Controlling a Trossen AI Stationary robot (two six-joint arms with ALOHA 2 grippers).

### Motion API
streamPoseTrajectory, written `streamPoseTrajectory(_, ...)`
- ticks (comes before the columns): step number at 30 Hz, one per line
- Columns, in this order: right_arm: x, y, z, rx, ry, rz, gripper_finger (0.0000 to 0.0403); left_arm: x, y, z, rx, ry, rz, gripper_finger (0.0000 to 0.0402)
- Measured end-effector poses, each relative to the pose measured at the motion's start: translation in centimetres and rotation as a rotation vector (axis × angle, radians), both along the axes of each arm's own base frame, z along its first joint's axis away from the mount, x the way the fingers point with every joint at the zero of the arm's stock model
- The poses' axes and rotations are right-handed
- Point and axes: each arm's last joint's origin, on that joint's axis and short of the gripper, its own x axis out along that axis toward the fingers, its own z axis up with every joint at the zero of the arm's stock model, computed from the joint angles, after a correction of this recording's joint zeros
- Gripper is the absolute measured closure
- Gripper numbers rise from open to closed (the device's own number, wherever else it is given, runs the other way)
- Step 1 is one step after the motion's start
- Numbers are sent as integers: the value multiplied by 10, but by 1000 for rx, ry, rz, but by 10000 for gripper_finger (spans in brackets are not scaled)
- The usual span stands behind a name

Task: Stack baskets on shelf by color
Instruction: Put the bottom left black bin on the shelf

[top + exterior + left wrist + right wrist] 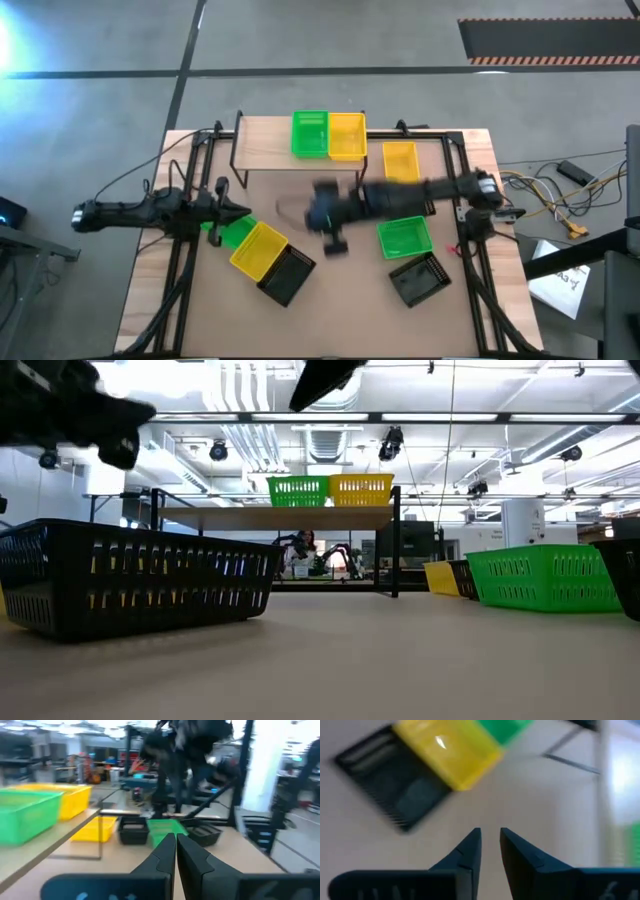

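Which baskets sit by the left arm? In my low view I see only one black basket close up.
Observer: Three in a touching row: a green basket, a yellow basket, then the black basket.
Operator: Is the right end effector holding anything?
Observer: No. The right end effector is nearly shut and empty over bare table.
Operator: And the left one?
Observer: The left end effector is shut with nothing in it, beside the green basket.
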Motion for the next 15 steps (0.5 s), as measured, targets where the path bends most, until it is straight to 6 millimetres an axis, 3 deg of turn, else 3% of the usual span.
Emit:
streamPoseTrajectory(4,-24,70,-48,-30,-20,4,365,8,-10,18,49,62,-38,402)
streamPoseTrajectory(7,-45,109,-83,-17,-84,-45,375,19,-21,33,92,161,-69,402)
streamPoseTrajectory(12,-75,154,-123,104,-218,-103,385,45,-49,58,208,445,-121,402)
streamPoseTrajectory(15,-87,172,-137,143,-302,-102,385,61,-71,66,288,647,-181,402)
